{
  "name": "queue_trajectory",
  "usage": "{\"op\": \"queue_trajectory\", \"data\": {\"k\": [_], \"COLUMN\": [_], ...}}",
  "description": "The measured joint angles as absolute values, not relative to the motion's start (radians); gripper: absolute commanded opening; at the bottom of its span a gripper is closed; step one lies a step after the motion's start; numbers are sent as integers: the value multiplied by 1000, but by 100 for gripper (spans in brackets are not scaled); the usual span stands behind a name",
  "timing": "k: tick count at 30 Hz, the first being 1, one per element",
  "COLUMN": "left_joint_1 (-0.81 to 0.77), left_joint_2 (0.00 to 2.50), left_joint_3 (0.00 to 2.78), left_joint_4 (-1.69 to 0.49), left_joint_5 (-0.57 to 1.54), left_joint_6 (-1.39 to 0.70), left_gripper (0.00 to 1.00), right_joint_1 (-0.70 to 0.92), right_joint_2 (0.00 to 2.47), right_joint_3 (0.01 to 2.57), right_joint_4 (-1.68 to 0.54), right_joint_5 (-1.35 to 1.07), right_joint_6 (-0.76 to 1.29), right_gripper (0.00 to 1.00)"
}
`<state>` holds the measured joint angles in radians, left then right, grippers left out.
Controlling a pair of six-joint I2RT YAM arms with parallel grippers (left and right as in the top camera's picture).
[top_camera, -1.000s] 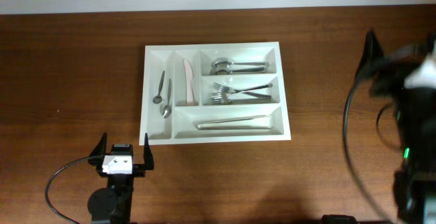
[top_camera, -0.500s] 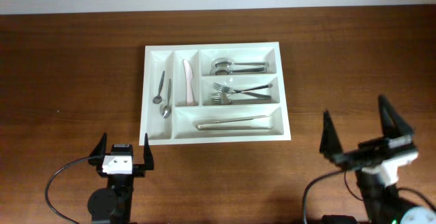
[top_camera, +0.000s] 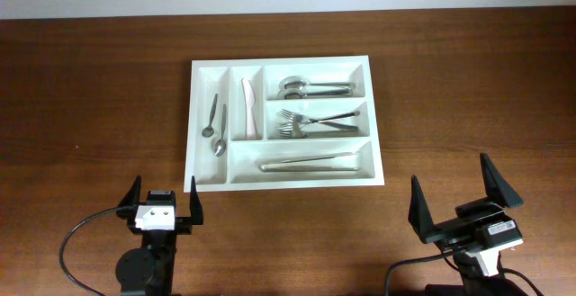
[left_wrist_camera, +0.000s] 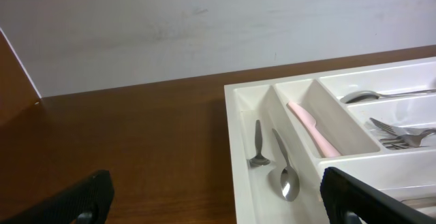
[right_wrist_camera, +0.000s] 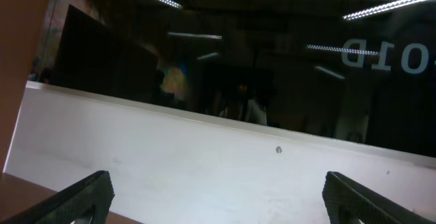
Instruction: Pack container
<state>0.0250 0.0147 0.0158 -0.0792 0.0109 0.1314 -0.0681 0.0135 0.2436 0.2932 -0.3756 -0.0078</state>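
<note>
Near edge of the counter: left tool and right tool are both spread wide, holding nothing. Further back, mid-counter and closer to the left tool, is the white container, with spoons, a pinkish knife and forks in its compartments.

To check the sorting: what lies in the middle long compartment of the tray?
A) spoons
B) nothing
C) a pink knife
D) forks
D: forks lie in the middle long compartment of the tray; the spoons are in the one above it, and the pink knife is in a narrow one.
</note>
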Motion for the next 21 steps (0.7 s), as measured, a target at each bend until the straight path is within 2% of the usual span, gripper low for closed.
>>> {"op": "queue_trajectory", "data": {"k": [21], "left_joint_1": [25], "left_joint_2": [15], "left_joint_3": [16], "left_joint_4": [-79], "left_joint_5": [10], "left_joint_6": [131], "left_gripper": [99], "right_joint_1": [-47], "right_joint_2": [14], "right_joint_3": [107], "right_joint_4": [292], "right_joint_5": [-273], "right_joint_6": [-7], "right_gripper": [99]}}
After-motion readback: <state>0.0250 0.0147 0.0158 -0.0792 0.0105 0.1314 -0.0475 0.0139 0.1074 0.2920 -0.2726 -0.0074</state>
